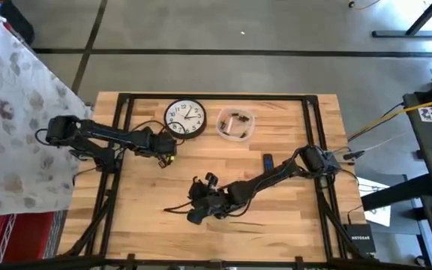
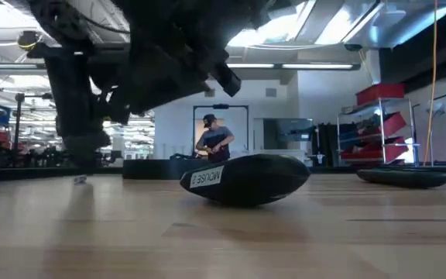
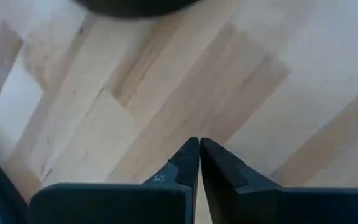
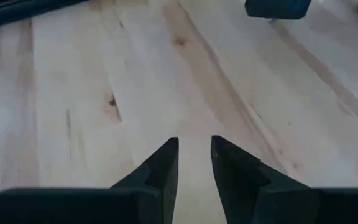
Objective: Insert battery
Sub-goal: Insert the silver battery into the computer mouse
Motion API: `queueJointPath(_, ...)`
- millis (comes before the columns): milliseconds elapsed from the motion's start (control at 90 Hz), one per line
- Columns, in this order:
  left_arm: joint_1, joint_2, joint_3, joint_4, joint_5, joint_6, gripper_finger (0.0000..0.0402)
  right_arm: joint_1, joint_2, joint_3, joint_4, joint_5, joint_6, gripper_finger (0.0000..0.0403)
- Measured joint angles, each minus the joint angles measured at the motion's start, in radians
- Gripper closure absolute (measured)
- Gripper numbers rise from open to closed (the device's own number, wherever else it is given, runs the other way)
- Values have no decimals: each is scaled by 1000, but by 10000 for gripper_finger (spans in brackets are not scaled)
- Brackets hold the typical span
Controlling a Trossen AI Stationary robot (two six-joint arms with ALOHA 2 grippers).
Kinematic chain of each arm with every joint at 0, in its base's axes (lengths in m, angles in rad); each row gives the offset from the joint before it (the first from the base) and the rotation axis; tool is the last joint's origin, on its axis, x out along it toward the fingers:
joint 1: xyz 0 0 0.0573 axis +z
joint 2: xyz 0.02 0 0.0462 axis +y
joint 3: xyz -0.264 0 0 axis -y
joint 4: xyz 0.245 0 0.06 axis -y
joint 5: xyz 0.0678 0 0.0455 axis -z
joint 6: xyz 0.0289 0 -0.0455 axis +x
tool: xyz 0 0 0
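A black computer mouse [image 1: 268, 160] lies on the wooden table right of centre; in the low view the mouse [image 2: 242, 180] shows a white label. A clear tub [image 1: 235, 124] at the far middle holds small dark pieces, which look like batteries. My left gripper [image 1: 168, 154] hovers near the wall clock [image 1: 184, 118], and in its wrist view the left gripper [image 3: 199, 149] is shut on nothing. My right gripper [image 1: 201, 201] reaches toward the near middle of the table. In its wrist view the right gripper [image 4: 194, 146] stands open by a narrow gap over bare wood.
The round black-rimmed wall clock lies flat at the far middle, left of the tub. A dark cable [image 1: 177, 208] trails on the table by my right gripper. Black frame rails [image 1: 126, 120] run along the table's left and right sides. A person [image 2: 214, 139] stands far behind.
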Motion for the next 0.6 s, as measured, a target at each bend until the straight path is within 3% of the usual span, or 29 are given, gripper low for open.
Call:
queueJointPath(278, -6, -3, -46, 33, 22, -32, 402, 0, 0, 0, -2, -8, 0, 324)
queueJointPath(489, -87, -3, -46, 20, 44, -110, 402, 0, 0, 0, -1, -6, -1, 324)
queueJointPath(600, -147, -3, -46, 17, 65, -161, 402, 0, 7, 0, 7, 61, -10, 324)
